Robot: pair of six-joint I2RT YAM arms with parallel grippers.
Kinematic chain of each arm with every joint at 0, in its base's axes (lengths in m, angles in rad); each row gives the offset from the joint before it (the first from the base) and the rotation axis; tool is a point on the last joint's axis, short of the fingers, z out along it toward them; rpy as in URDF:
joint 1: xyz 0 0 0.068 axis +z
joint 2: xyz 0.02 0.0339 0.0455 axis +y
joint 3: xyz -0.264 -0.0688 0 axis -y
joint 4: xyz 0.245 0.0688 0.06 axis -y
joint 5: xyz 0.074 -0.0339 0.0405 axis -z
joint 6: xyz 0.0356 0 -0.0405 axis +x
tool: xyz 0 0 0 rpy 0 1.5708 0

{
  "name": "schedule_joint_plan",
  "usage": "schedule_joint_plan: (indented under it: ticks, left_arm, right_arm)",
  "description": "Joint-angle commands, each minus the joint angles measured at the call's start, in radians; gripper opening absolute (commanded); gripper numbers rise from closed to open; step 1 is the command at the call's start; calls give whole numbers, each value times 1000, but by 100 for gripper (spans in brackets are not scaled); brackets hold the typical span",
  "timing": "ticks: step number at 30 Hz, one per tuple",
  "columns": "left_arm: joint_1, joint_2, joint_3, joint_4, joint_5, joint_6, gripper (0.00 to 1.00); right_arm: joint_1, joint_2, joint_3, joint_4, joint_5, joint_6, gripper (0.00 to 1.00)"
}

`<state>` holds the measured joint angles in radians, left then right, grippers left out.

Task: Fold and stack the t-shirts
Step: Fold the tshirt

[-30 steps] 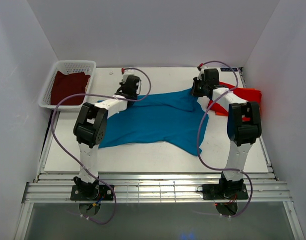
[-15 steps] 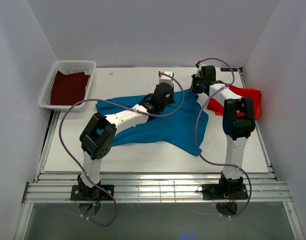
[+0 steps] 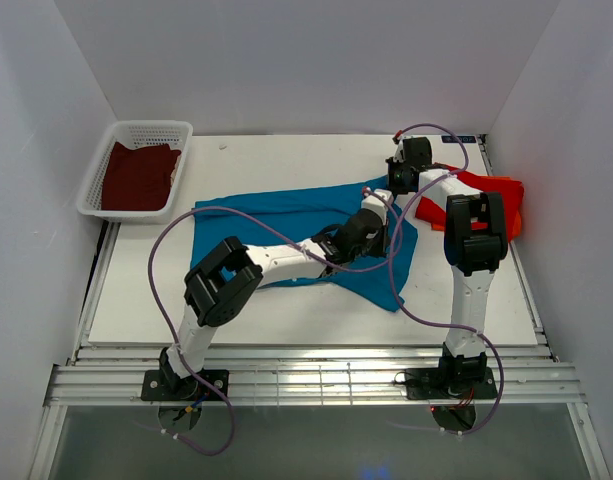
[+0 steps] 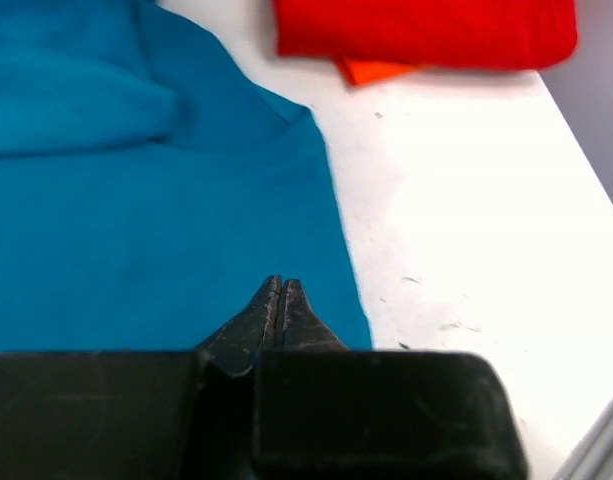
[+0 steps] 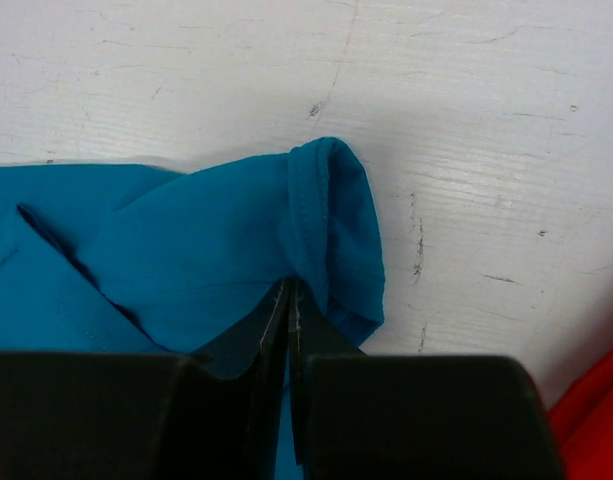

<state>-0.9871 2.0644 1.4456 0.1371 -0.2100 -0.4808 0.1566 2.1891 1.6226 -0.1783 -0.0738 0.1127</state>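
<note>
Beneath right pincer [image 5: 289, 285], teal t-shirt [image 3: 286, 215] lies unfolded, its sleeve hem grasped; left pincer [image 4: 281, 285] clenched above it, grip unclear. Red-orange t-shirt [image 3: 496, 190] beside right pincer looks folded; maroon t-shirt [image 3: 136, 175] sits in basket [image 3: 151, 128], well left.

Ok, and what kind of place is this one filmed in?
Probably a lab test booth, not a home: plain white walls box in a white table, and the left arm and right arm are mounted on a metal rail at its near edge.
</note>
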Motion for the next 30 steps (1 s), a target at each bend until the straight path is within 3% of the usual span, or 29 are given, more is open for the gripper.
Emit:
schedule_joint_plan:
  ticks: [1, 14, 24, 30]
  left_arm:
    - [-10, 17, -22, 36, 55, -50, 0]
    - [-45, 109, -109, 32, 96, -125, 0]
    - [-113, 23, -276, 18, 70, -166, 0]
    - [-131, 0, -292, -1, 41, -147, 0]
  right_arm:
    - [-8, -8, 43, 0, 19, -22, 8]
    - [-11, 44, 85, -52, 34, -22, 8]
    - [-12, 147, 223, -141, 52, -24, 8]
    - [-15, 173, 253, -148, 46, -25, 8]
